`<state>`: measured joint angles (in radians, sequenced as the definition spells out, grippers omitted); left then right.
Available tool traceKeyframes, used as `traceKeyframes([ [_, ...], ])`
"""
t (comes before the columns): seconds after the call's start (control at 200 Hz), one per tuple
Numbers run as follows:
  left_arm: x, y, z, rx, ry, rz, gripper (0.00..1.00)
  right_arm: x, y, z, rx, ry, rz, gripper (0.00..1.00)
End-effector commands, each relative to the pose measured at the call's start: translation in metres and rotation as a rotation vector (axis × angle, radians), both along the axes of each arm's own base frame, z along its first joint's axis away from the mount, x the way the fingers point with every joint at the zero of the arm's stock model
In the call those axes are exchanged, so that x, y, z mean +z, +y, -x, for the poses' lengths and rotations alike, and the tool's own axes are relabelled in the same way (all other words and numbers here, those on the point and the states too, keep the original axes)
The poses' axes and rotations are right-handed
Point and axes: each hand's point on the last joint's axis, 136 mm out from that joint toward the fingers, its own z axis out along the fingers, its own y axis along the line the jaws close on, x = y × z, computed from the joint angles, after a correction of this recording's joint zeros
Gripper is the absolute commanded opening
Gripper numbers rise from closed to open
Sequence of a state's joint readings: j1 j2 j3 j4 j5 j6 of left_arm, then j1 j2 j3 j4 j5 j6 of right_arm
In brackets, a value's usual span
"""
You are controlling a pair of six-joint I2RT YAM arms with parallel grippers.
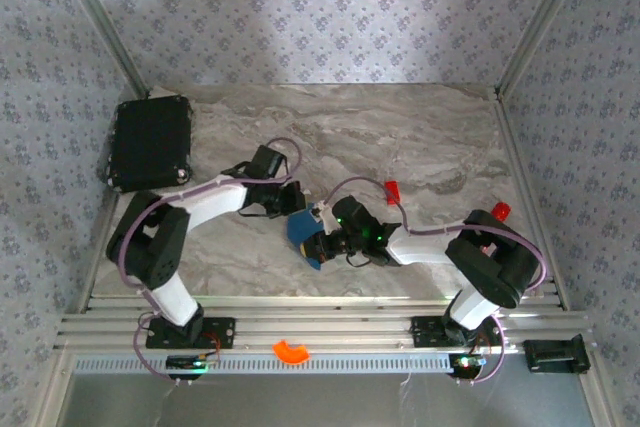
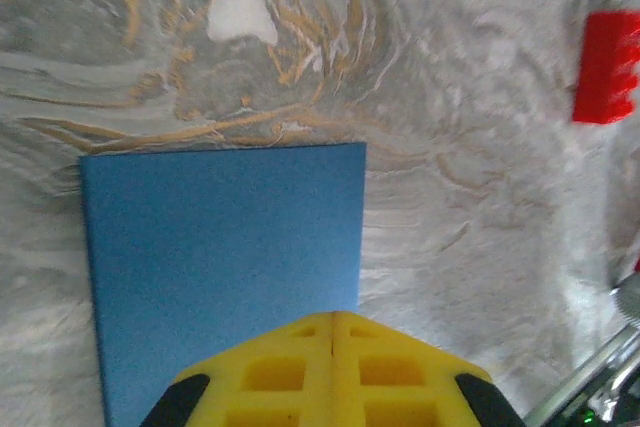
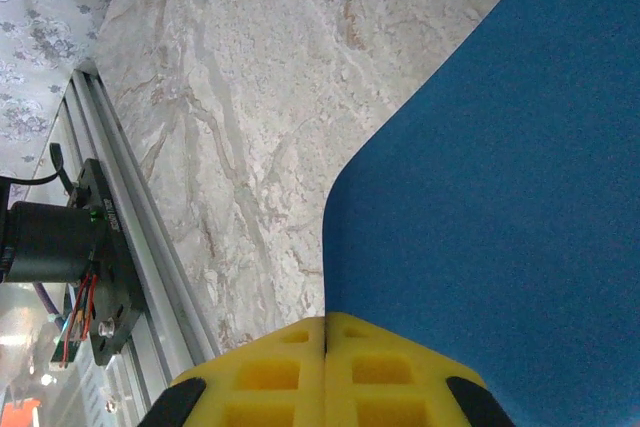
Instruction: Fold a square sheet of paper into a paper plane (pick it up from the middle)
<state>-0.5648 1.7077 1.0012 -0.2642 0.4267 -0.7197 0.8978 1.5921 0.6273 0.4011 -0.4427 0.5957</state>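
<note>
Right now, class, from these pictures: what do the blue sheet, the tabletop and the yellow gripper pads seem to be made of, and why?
Blue sheet: thin matte paper, seemingly; no shine, and it curves in the right wrist view.
Tabletop: marble-look, grey and tan veins; real stone or print, I cannot tell.
Yellow pads: probably moulded plastic or rubber, matte, with square recesses.

Right gripper (image 3: 325, 325) at bottom edge: yellow fingers (image 3: 270, 372) pressed together, thin seam between them. Square sheet of paper (image 3: 500, 197), dark blue, matte, rises from seam toward upper right; its left edge curves, runs down into finger seam. Marble tabletop (image 3: 230, 97) beyond, grey-beige veining. Aluminium rail (image 3: 130, 247) runs diagonally along table edge at left. Black arm base (image 3: 50, 242) on the rail, red wires (image 3: 80, 307) beneath it. Patterned wall (image 3: 40, 7) in top-left corner.
</note>
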Motion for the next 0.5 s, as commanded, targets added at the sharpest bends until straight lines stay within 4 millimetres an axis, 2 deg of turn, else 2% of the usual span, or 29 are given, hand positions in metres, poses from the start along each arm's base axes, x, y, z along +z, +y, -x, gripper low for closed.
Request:
traceKeyframes([
  [0.0,-0.018,-0.004,0.008,-0.067,0.041,-0.061,0.01,-0.001,0.002,-0.003,-0.008,0.021,-0.003,0.02],
  [0.22,-0.051,0.005,0.017,-0.075,0.095,-0.136,0.01,-0.009,-0.008,-0.007,-0.032,0.044,0.016,0.02],
  [0.495,-0.062,0.013,0.024,-0.051,0.117,-0.155,0.01,-0.027,-0.027,-0.023,-0.105,0.074,0.118,0.02],
])
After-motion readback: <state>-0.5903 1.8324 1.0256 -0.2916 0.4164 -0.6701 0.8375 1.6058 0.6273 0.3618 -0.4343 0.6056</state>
